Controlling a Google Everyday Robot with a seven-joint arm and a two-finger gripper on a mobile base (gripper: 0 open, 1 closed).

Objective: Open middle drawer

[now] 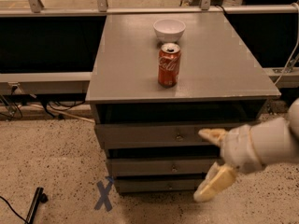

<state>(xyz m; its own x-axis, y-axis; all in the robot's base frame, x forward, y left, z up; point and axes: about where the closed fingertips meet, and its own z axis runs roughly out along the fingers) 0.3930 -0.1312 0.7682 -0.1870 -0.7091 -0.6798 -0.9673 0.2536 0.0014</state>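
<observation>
Take in first the grey flat-topped metal desk (126, 64), with three drawers stacked under an open shelf. Find on its front the grey flat-fronted middle drawer (140, 167) — second of the three, shut flush, below the taller top drawer and above the narrow bottom drawer. Note next the cream two-fingered pincer (201, 165), reaching in from the right before the drawer fronts, spread wide and gripping nothing; upper finger level with the top drawer, lower finger down by the bottom drawer. Leave alone the red cola can (168, 65) and the white round bowl (169, 29) behind it, both on the desk top, well above the work. Aim for the small round metal knob (174, 168) at the middle drawer's centre, just left of the pincer — not the like one on the top drawer. Shift left, set one finger above and one below that knob, close firmly, then pull straight out along the runners, probably with no lift or twist, lest so small a hold slip free.
</observation>
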